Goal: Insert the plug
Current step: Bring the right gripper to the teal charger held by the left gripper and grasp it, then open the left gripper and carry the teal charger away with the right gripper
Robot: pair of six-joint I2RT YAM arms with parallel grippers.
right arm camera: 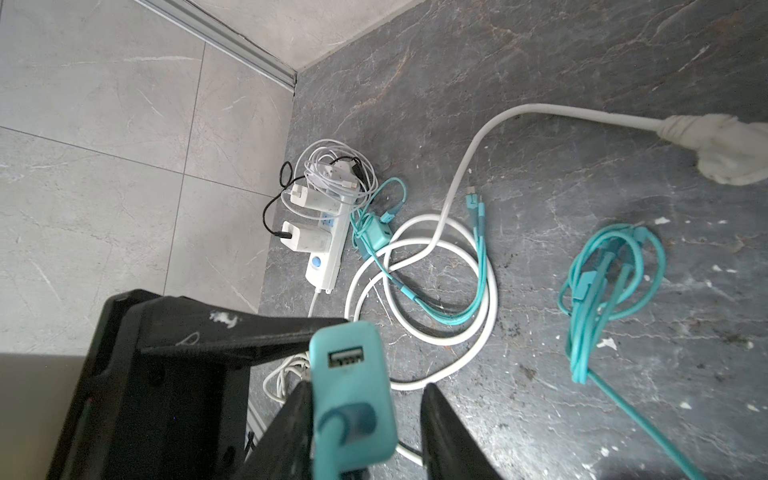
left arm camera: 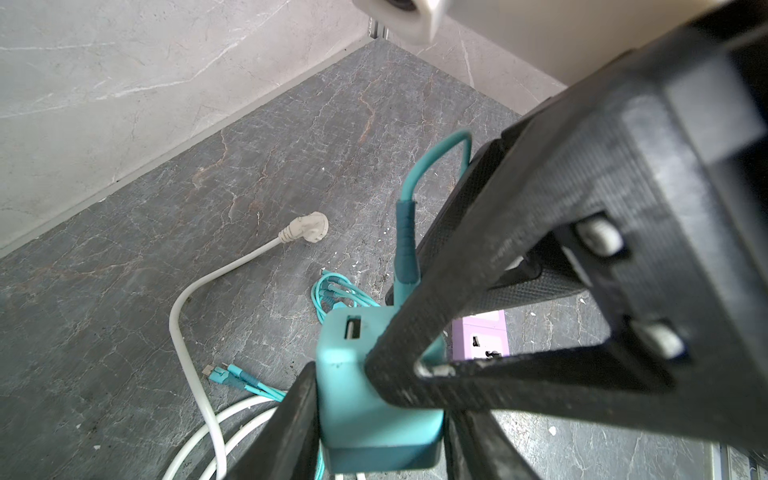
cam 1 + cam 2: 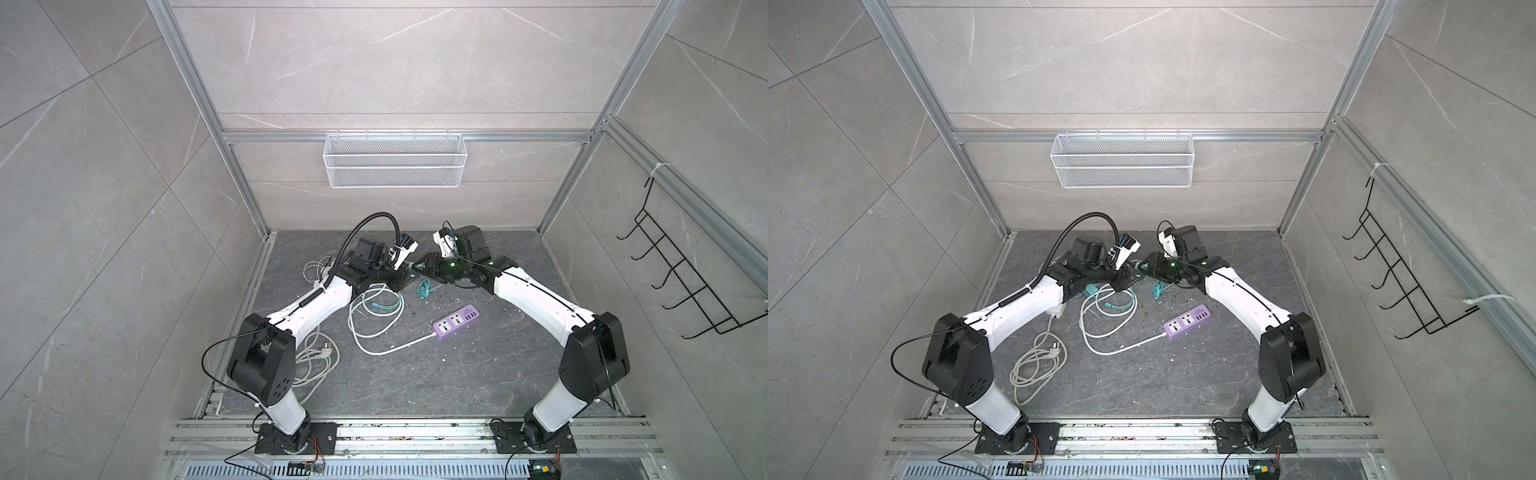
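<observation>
My left gripper (image 2: 378,399) is shut on a teal charger block (image 2: 365,399), which it holds above the floor at the back middle. A teal USB plug (image 2: 405,245) with a dark strain relief sits in one of the block's ports. The port (image 1: 345,357) beside the plug (image 1: 353,419) is empty. My right gripper (image 1: 368,388) meets the block from the other side. It stands open around the plug end, with one finger against the block and the other finger (image 1: 440,415) apart from it. In both top views the left gripper (image 3: 400,281) (image 3: 1124,279) and the right gripper (image 3: 419,267) (image 3: 1144,266) nearly touch.
A purple power strip (image 3: 456,323) lies on the floor at centre right, its white cable (image 3: 374,316) coiled to the left. A teal cable bundle (image 1: 602,282), a white power strip with adapters (image 1: 328,245), a second teal charger (image 1: 376,235) and a white wall plug (image 2: 307,226) lie nearby. A mesh basket (image 3: 395,160) hangs on the back wall.
</observation>
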